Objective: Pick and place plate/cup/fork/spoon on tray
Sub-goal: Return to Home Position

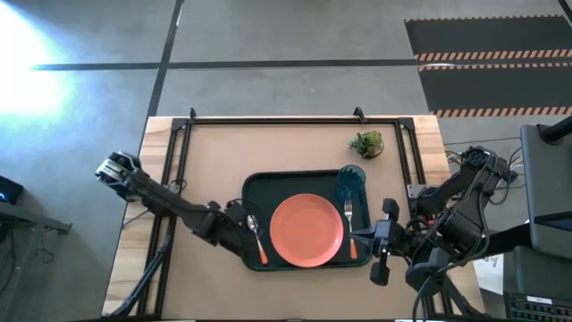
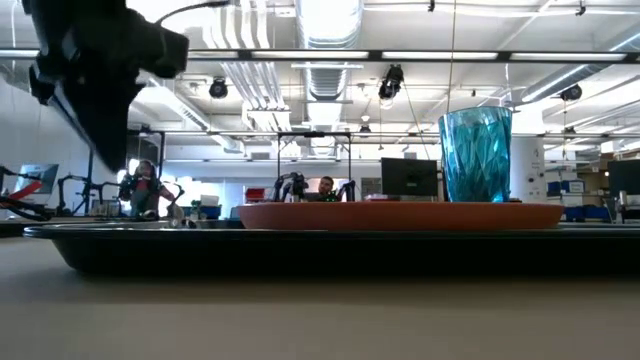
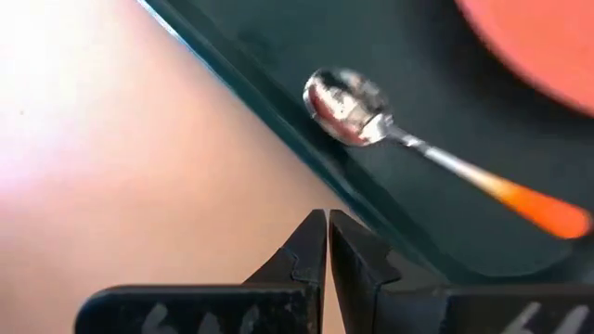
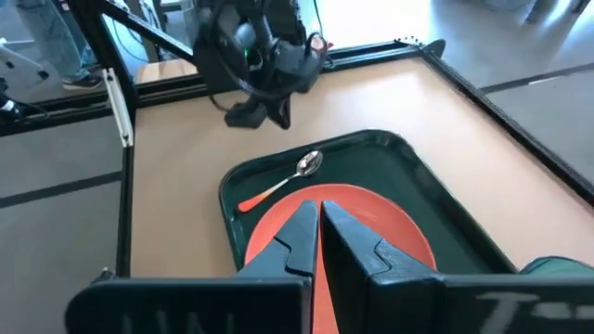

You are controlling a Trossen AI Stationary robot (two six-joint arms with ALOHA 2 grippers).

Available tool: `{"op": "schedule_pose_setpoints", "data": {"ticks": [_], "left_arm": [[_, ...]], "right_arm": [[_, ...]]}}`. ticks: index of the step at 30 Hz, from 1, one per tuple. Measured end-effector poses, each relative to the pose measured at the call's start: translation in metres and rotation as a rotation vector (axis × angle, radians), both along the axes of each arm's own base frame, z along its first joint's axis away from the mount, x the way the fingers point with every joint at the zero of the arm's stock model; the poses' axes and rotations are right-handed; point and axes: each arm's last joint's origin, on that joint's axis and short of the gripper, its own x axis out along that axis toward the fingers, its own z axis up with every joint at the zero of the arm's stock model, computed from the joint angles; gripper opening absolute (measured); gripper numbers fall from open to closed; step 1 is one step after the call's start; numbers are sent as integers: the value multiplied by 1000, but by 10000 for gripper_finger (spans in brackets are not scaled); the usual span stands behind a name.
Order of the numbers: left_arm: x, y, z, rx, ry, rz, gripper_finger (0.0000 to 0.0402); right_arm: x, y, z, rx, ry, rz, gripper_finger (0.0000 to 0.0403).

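The dark green tray [image 1: 255, 183] lies in the middle of the table. On it rest the orange-red plate [image 1: 307, 230], the teal cup [image 1: 350, 182] upright at its far right corner, the fork [image 1: 350, 224] to the right of the plate and the spoon [image 1: 256, 237] to its left. My left gripper [image 3: 327, 218] is shut with nothing in it. It hangs above the tray's left rim [image 3: 278, 121], just beside the spoon [image 3: 418, 148], pointing steeply down. My right gripper [image 4: 314, 209] is shut, raised at the tray's right side, pointing over the plate [image 4: 380, 223].
A small potted plant [image 1: 367, 143] stands at the far right of the table. A black metal frame [image 1: 295, 121] runs along the table's far and side edges. Bare tabletop lies left of and in front of the tray. People sit in the room far behind [image 2: 325, 187].
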Motion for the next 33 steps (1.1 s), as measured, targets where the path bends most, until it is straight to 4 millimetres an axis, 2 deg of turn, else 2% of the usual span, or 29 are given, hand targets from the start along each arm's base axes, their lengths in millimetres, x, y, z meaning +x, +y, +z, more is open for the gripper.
{"op": "schedule_pose_setpoints", "data": {"ticks": [6, 10, 15, 18, 27, 30, 33], "left_arm": [[0, 3, -10, 55, 49, -19, 0], [-8, 14, 1, 104, 53, 5, 0], [-20, 30, 21, 162, -12, 43, 0], [-29, 39, 28, 168, -53, 67, 0], [-48, 51, 35, 178, -93, 87, 0], [-53, 53, 31, 169, -81, 89, 0], [-55, 53, 28, 158, -65, 87, 0]], "right_arm": [[-2, 2, -1, 32, 21, 23, 9], [-8, -4, -9, 92, 97, -52, 9], [-23, -19, -29, 177, 292, -310, 9], [-22, -15, -44, 268, 381, -376, 9], [-19, -3, -81, 334, 450, -460, 9], [-18, -2, -82, 351, 433, -454, 9], [-13, 0, -75, 311, 329, -404, 9]]}}
